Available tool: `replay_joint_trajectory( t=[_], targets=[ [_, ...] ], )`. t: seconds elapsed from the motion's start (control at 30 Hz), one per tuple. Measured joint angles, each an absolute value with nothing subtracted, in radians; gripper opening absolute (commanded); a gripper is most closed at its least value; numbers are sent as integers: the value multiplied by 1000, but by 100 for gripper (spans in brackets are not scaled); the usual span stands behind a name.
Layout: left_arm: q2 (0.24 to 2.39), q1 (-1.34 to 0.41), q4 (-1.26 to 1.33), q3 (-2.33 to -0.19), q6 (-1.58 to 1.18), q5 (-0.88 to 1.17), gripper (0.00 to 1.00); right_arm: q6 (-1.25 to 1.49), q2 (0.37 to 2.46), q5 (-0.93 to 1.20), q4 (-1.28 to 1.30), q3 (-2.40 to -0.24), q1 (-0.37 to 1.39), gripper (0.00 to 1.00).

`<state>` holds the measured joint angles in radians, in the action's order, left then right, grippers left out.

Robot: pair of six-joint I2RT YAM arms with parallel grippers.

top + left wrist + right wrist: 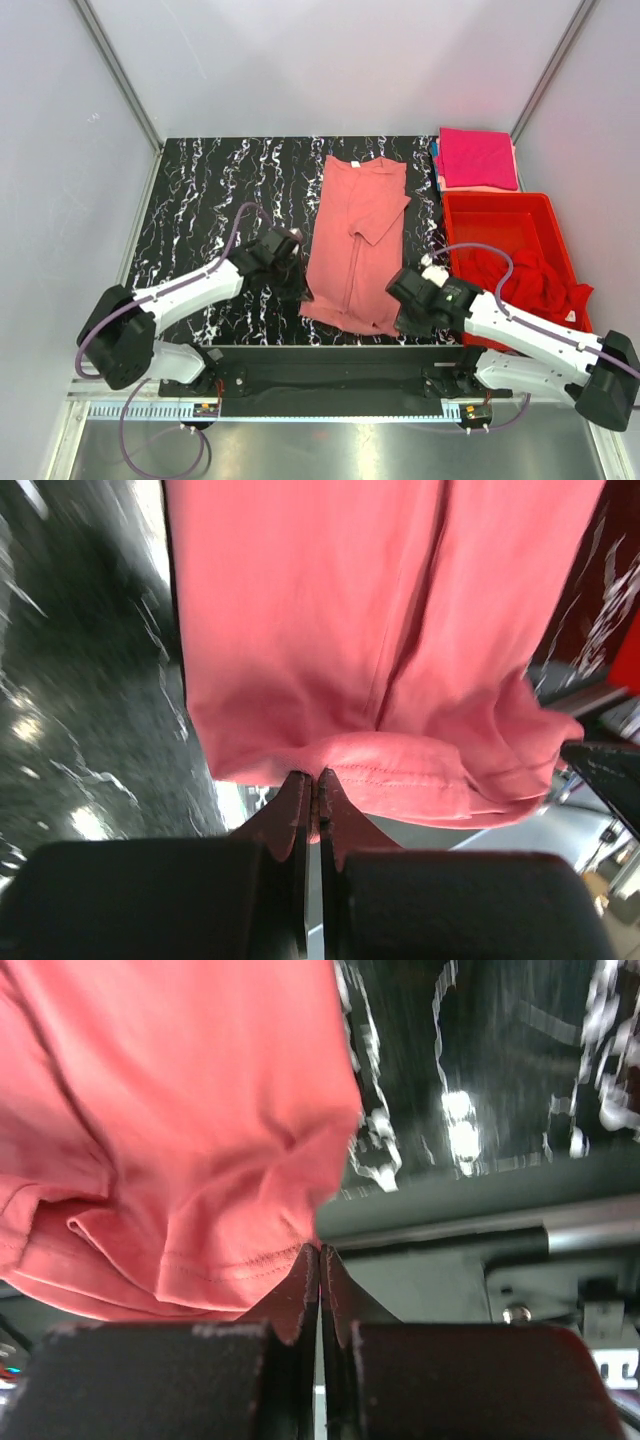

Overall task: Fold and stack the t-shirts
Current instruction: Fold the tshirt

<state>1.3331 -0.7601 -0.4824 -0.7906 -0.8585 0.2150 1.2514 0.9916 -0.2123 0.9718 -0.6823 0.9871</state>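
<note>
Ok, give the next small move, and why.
Probably lift both together and carry the near hem toward the collar: the left gripper and right gripper each pinch a near hem corner of the salmon-pink t-shirt, which lies folded lengthwise, not yet halved.

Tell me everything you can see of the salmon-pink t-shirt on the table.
The salmon-pink t-shirt is soft, cotton-looking cloth, folded lengthwise into a long narrow strip on the black marbled table, collar at the far end, one short sleeve folded across its front. Creases run down its length. Its stitched near hem is pinched at both corners: the left pincer and the right pincer are each shut on it.
</note>
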Motion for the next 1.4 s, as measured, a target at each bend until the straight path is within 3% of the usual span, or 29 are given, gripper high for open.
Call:
replay_joint_trajectory(
  t=[0.43,0.97,1.4],
  targets=[
    [1553,-598,-485,-1058,-726,271,0,841,1189,-161,838,-852,613,0],
    [1839,-464,-508,-1385,-617,348,0,540,1492,-140,732,-1101,403,0],
    [1993,-412,-530,-1571,-594,366,0,402,1674,-102,677,-1263,343,0]
  ],
)
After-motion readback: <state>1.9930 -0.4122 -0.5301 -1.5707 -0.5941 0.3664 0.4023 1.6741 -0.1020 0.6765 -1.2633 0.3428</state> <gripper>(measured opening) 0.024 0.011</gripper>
